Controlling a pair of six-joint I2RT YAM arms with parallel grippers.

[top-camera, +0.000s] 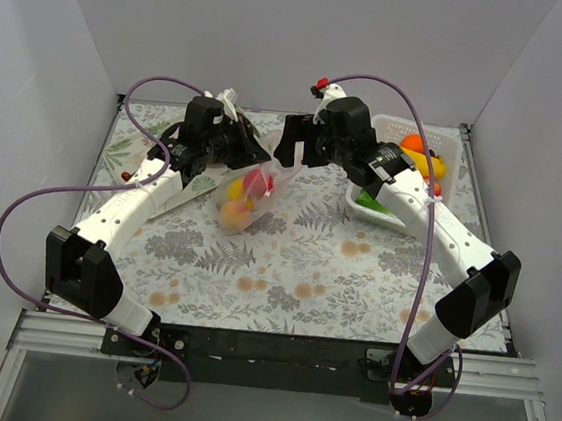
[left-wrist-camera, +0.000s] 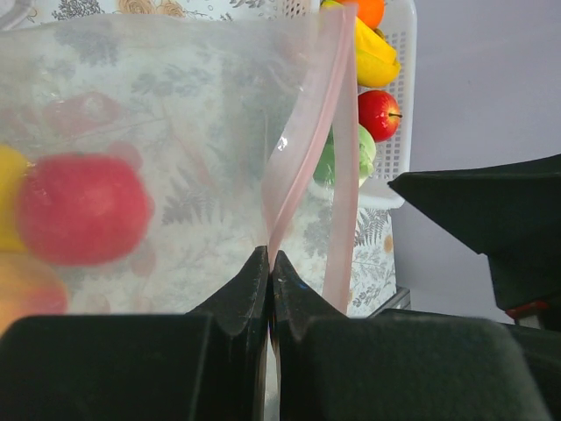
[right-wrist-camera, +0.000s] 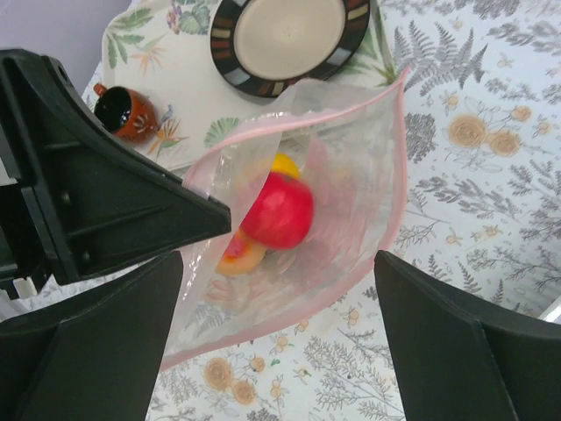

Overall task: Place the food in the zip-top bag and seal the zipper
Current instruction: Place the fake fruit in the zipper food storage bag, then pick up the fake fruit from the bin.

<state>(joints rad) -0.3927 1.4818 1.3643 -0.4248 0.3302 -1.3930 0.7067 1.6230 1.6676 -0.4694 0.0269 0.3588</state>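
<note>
The zip-top bag [top-camera: 249, 199] hangs over the mat, its mouth open. Inside are a red round fruit [right-wrist-camera: 279, 210], a yellow piece [right-wrist-camera: 285, 165] and an orange-pink piece [right-wrist-camera: 241, 254]. My left gripper [top-camera: 260, 155] is shut on the bag's pink zipper [left-wrist-camera: 337, 175] edge, the jaws [left-wrist-camera: 269, 256] pinching the strip. My right gripper [top-camera: 296, 148] is open and empty, just right of the bag's mouth; in its wrist view the gripper [right-wrist-camera: 279, 263] spans the bag from above. More food lies in the basket: orange [left-wrist-camera: 370, 9], banana [left-wrist-camera: 372, 57], red fruit [left-wrist-camera: 379, 114], green piece [left-wrist-camera: 351, 156].
A white slotted basket [top-camera: 447, 138] stands at the back right. A striped plate [right-wrist-camera: 289, 35] and a small brown cup [right-wrist-camera: 127, 112] sit on a placemat behind the bag. Grey walls enclose the table on three sides.
</note>
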